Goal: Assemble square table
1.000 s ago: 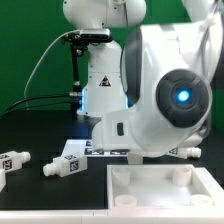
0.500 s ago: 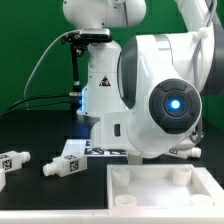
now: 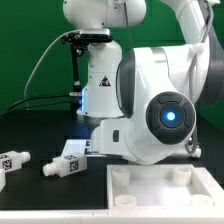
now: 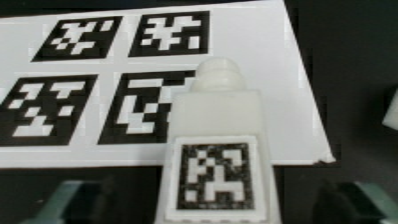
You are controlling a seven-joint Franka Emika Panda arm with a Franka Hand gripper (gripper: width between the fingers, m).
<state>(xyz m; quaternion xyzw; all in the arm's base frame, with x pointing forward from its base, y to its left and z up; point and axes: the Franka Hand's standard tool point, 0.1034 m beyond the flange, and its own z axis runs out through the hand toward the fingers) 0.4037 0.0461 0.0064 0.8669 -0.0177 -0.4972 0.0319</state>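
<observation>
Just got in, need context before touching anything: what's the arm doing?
The arm's open fingers straddle a white table leg, one on each side, with no contact visible. That leg lies partly across the marker board. In the exterior view, the tabletop sits at the front with no legs showing on it, and three loose legs lie at that view's left.

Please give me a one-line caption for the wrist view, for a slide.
Open gripper, fingers either side of a tagged white leg, seen against the marker board.

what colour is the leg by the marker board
White leg with a black-and-white square tag; clearest in wrist view.
</observation>
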